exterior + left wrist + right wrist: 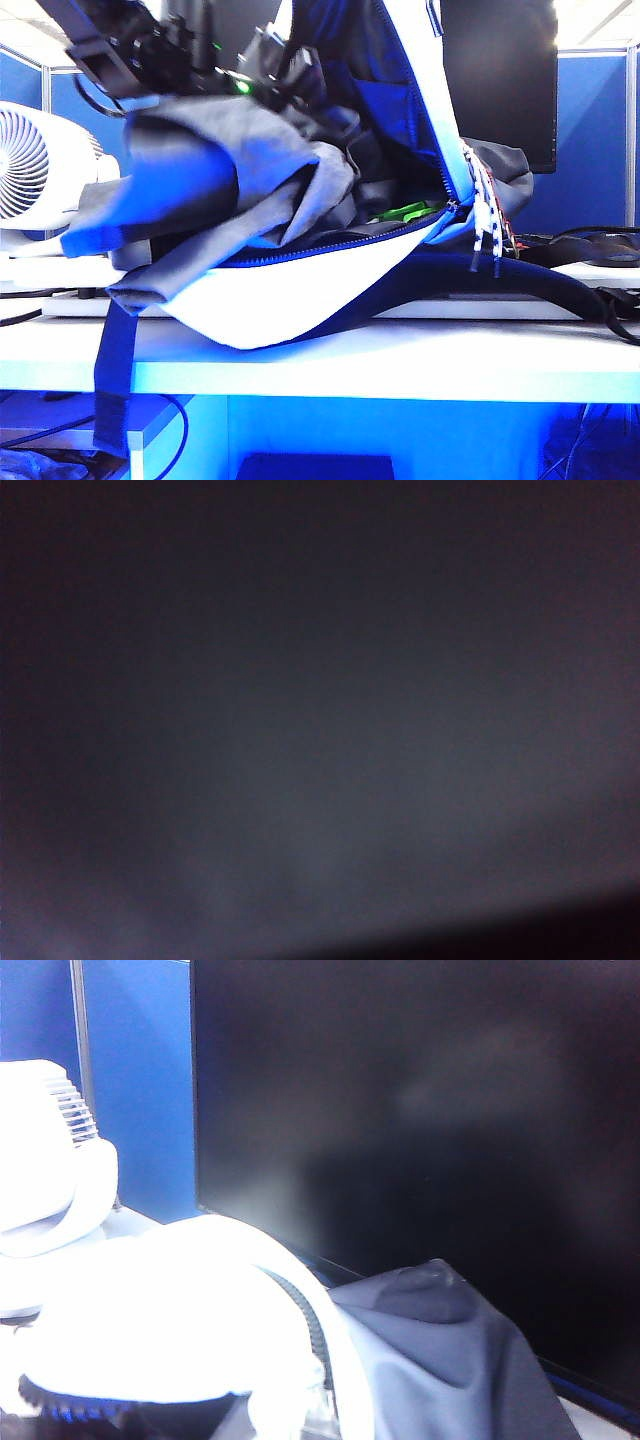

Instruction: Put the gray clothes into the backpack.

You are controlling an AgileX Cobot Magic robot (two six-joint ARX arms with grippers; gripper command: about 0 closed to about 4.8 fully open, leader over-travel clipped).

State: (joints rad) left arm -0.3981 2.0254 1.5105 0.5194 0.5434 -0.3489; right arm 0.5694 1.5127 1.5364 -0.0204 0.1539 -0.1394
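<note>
The backpack (300, 290) lies on its side on the table, its white lower shell toward me and its mouth unzipped. Its flap (400, 90) stands upright, out of the top of the exterior view. The gray clothes (230, 190) are bunched at the mouth, partly inside, with folds spilling out to the left. My left gripper (285, 80) sits on top of the bundle with its fingers hidden. The left wrist view shows only dark blurred fabric (320, 730). In the right wrist view the white backpack edge (180, 1320) and its zipper fill the jaw area. The right fingers do not show.
A white fan (30, 170) stands at the left. A black monitor (500, 70) and a blue partition (600, 130) are behind. A black strap (115, 380) hangs over the table (400, 360) edge. Cables (600, 250) lie at the right. Something green (405, 212) shows inside the backpack.
</note>
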